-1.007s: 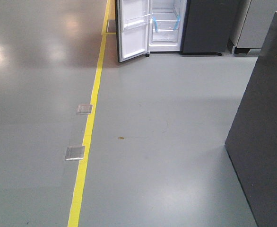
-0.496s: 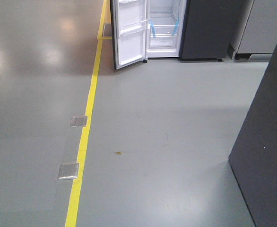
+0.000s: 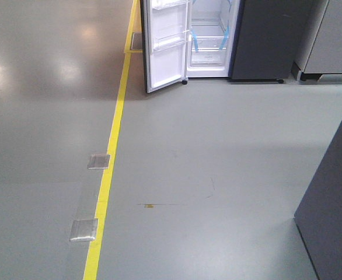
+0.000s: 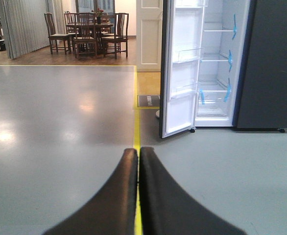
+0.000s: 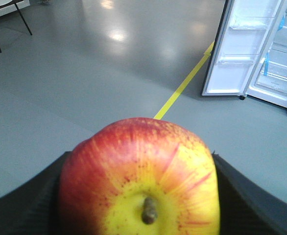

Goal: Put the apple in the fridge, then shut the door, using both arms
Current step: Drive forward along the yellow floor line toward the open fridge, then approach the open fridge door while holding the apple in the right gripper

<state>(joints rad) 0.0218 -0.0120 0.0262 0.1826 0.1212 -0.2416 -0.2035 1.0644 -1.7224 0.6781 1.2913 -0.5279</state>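
Right gripper (image 5: 139,198) clamped around the apple (image 5: 139,166), stem toward camera; left gripper (image 4: 138,152) closed tight

path: floor (image 3: 206,163) to fridge (image 3: 212,35) free | door (image 3: 168,46) swung open | counter block (image 3: 334,221) at right

The front view's top edge cuts off the upper part of the fridge (image 3: 258,41) and the door (image 3: 168,52); the counter (image 3: 334,210) runs out at right and bottom. In the right wrist view the lower edge cuts the apple (image 5: 138,171), which hides the right gripper (image 5: 138,200) except dark pads (image 5: 26,215) at both sides.
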